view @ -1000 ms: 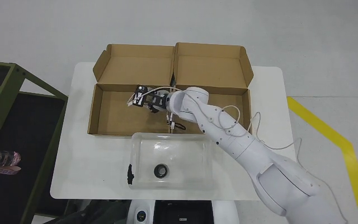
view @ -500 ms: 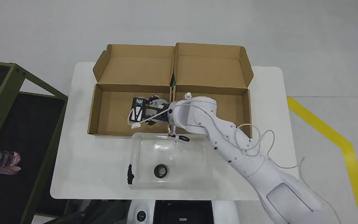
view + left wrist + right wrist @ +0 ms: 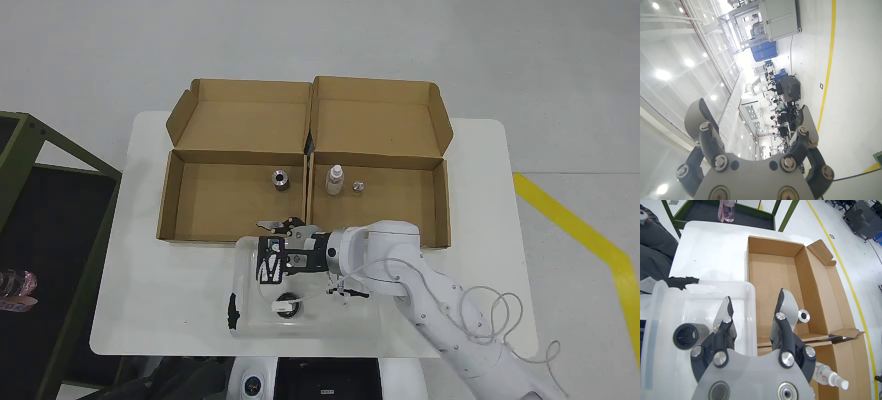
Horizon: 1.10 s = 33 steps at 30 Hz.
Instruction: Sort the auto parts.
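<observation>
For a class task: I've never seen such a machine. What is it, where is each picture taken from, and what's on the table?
It is a two-armed robot sorting auto parts. The top view looks down from above its arms; the other two come from cameras on its wrists. On the table stand a cardboard box with two compartments and a clear bin. One compartment holds a metal ring, the other a white bottle and a small metal part. A black cylinder lies in the bin. The right end effector is open and empty above the bin's edge; the left end effector, open and empty, points into the hall.
</observation>
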Each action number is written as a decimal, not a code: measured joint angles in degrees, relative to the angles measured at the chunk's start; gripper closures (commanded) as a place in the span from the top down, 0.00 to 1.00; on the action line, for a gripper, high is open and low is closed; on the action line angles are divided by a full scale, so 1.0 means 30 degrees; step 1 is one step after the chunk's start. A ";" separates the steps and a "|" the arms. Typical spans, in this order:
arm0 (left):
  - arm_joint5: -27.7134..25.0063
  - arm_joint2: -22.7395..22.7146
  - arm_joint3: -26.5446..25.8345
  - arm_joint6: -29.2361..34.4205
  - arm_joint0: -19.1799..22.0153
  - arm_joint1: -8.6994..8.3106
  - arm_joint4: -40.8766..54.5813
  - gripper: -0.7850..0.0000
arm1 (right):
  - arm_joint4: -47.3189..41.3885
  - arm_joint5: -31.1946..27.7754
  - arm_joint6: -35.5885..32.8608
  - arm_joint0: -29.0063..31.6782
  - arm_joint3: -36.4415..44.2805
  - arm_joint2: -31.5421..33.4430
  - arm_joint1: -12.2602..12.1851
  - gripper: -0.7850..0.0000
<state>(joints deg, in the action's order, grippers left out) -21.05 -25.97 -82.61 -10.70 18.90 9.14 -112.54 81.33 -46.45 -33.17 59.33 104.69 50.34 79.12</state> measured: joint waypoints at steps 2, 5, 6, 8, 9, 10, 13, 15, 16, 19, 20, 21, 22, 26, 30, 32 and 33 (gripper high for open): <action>0.0000 0.0000 0.0000 0.0000 0.0000 0.0000 0.0000 1.00 | 0.0025 -0.0423 -0.0017 0.0677 0.0717 0.0238 -0.0183 0.56; 0.0000 0.0000 0.0000 0.0000 0.0000 0.0000 0.0000 1.00 | -0.0032 -0.0931 0.0087 0.1525 0.1464 0.0412 -0.0397 0.56; 0.0000 0.0000 0.0000 0.0000 0.0000 0.0000 0.0000 1.00 | -0.0144 -0.1057 0.0153 0.1737 0.1588 0.0462 -0.0451 0.56; 0.0000 0.0000 0.0000 0.0000 0.0000 0.0000 0.0000 1.00 | -0.0283 -0.1366 0.0207 0.2112 0.1884 0.0472 -0.0555 0.56; 0.0000 0.0000 0.0000 0.0000 0.0000 0.0000 0.0000 1.00 | -0.0303 -0.1484 0.0209 0.2281 0.2050 0.0445 -0.0600 0.56; 0.0000 0.0000 0.0000 0.0000 0.0000 0.0000 0.0000 1.00 | -0.0298 -0.1565 0.0200 0.2443 0.2219 0.0423 -0.0644 0.57; 0.0000 0.0000 0.0000 0.0000 0.0000 0.0000 0.0000 1.00 | -0.0080 -0.1748 0.0175 0.2871 0.2631 0.0375 -0.0785 0.56; 0.0000 0.0000 0.0000 0.0000 0.0000 0.0000 0.0000 1.00 | 0.0194 -0.1759 0.0195 0.3141 0.2796 0.0355 -0.0878 0.57; 0.0000 0.0000 0.0000 0.0000 0.0000 0.0000 0.0000 1.00 | 0.0303 -0.1742 0.0239 0.3259 0.2825 0.0368 -0.0919 0.57; 0.0000 0.0000 0.0000 0.0000 0.0000 0.0000 0.0000 1.00 | 0.0690 -0.1686 0.0429 0.3714 0.2846 0.0439 -0.1066 0.58; 0.0000 0.0000 0.0000 0.0000 0.0000 0.0000 0.0000 1.00 | 0.0873 -0.1674 0.0504 0.3909 0.2865 0.0464 -0.1128 0.58; 0.0000 0.0000 0.0000 0.0000 0.0000 0.0000 0.0000 1.00 | 0.1015 -0.1674 0.0567 0.4054 0.2875 0.0482 -0.1175 0.58; 0.0000 0.0000 0.0000 0.0000 0.0000 0.0000 0.0000 1.00 | 0.1162 -0.1686 0.0627 0.4189 0.2885 0.0501 -0.1223 0.58; 0.0000 0.0000 0.0000 0.0000 0.0000 0.0000 0.0000 1.00 | 0.1871 -0.1811 0.0891 0.4716 0.2838 0.0612 -0.1443 0.59; 0.0000 0.0000 0.0000 0.0000 0.0000 0.0000 0.0000 1.00 | 0.2502 -0.1939 0.1142 0.5001 0.2651 0.0545 -0.1603 0.60; 0.0000 0.0000 0.0000 0.0000 0.0000 0.0000 0.0000 1.00 | 0.2906 -0.1940 0.1195 0.5062 0.2544 0.0462 -0.1671 0.60; 0.0000 0.0000 0.0000 0.0000 0.0000 0.0000 0.0000 1.00 | 0.3012 -0.1940 0.1265 0.5088 0.2492 0.0408 -0.1694 0.60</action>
<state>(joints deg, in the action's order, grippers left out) -21.05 -25.97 -82.61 -10.70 18.90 9.14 -112.54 90.36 -52.27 -29.37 74.60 112.17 51.56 74.03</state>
